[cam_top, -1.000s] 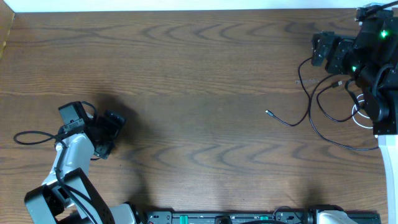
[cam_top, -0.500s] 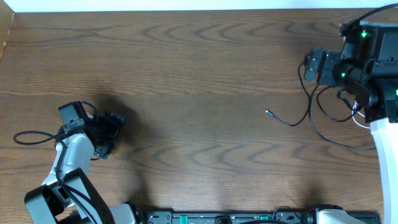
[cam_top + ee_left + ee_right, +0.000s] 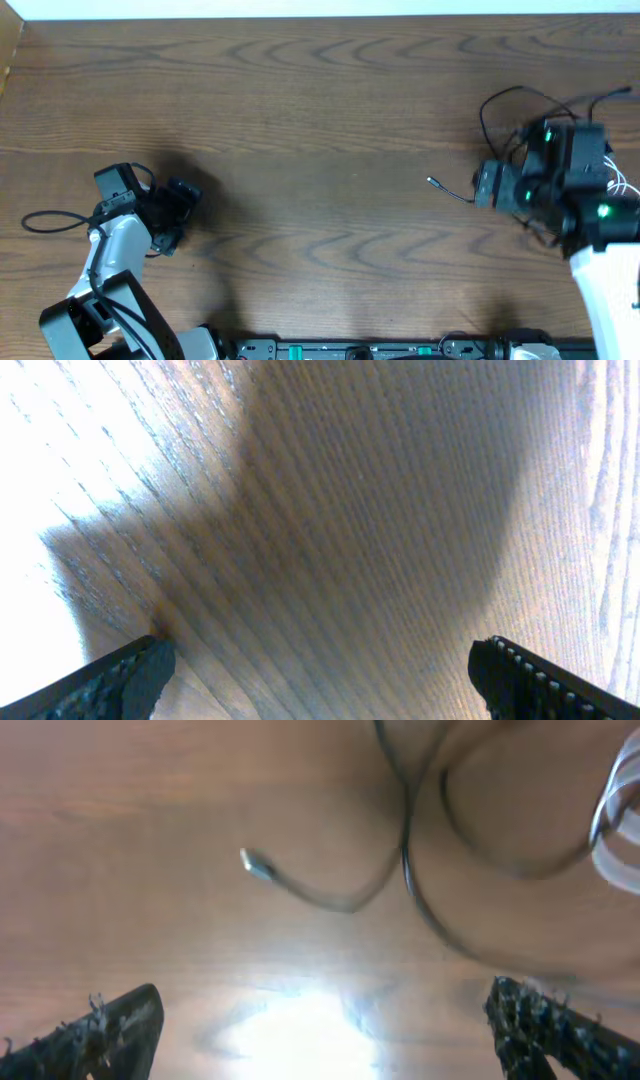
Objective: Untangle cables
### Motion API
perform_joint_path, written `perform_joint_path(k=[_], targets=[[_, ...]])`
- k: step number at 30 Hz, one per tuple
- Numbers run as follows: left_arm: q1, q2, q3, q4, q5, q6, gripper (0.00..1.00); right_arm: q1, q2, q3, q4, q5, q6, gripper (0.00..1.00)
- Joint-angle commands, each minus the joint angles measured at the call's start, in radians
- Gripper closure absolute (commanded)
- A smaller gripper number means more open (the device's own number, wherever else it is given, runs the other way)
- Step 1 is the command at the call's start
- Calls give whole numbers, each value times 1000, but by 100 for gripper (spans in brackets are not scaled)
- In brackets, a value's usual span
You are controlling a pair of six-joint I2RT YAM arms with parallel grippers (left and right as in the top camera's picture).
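Lying on the right-hand part of the brown wood-grain table (image 3: 300, 110), the thin black cables (image 3: 405, 850) and the thin white cable (image 3: 603, 840) form a loose bundle beneath and around the right arm. One black cord ends in a small silver-tipped plug (image 3: 433, 182) that points left toward the table's middle. From above, its long axis runs left to right, sagging a little before it passes under the right gripper (image 3: 487, 186). Another black cord arcs in an open loop toward the far edge of the table. In the right wrist view the plug (image 3: 258, 864) aims up and left, its cord dips and then climbs to meet a second black strand, and the white loops sit at the right edge. The right gripper (image 3: 330, 1030) hangs above them with its jaws spread wide, holding nothing. The left gripper (image 3: 178, 215) is well apart on the table's left side, also fully spread (image 3: 320, 680) over bare wood.
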Motion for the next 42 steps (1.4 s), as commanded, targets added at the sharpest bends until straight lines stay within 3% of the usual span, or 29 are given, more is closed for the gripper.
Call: perform_joint_path(k=[1, 15, 32, 39, 42], targets=[[6, 10, -7, -13, -30, -8, 1, 6, -71, -167, 14, -2, 3, 1], [6, 10, -7, -13, -29, -8, 1, 6, -293, -632, 381, -2, 3, 1], [6, 10, -7, -13, -30, -8, 1, 6, -381, -798, 382, -2, 3, 1], [6, 10, -7, -13, -30, -8, 1, 6, -532, -798, 468, -2, 3, 1], [6, 10, -7, -13, -30, -8, 0, 6, -680, -799, 492, -2, 3, 1]])
